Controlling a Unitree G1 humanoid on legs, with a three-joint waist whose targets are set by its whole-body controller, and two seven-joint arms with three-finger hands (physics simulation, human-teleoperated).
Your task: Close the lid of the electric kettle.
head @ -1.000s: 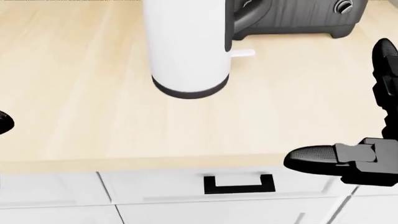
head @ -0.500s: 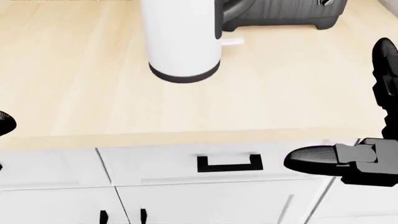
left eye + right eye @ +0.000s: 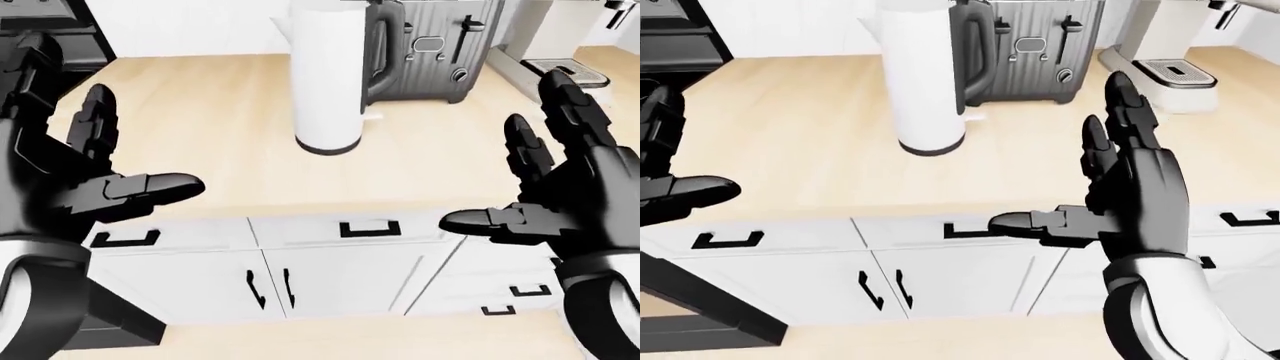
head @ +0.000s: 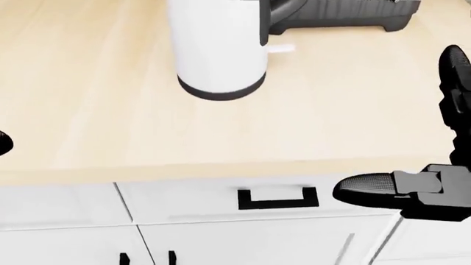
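The electric kettle (image 3: pixel 328 82) is a tall white cylinder with a black base and a dark handle on its right side. It stands upright on the light wooden counter (image 3: pixel 190 127). Its top is cut off by the upper edge of every view, so the lid is hidden. My left hand (image 3: pixel 140 150) is open, held over the counter's near edge, left of and below the kettle. My right hand (image 3: pixel 505 172) is open, palm turned inward, right of and below the kettle. Both hands are empty and apart from the kettle.
A dark grey toaster (image 3: pixel 440 52) stands right behind the kettle's handle. A coffee machine (image 3: pixel 1170 60) sits at the top right. White drawers and cabinet doors with black handles (image 3: pixel 368 229) run below the counter edge. A dark appliance (image 3: pixel 40 30) is at the top left.
The head view has shifted: the kettle and counter edge slid up the picture, then slightly back down, so the camera moved. The right hand keeps its place and open pose.
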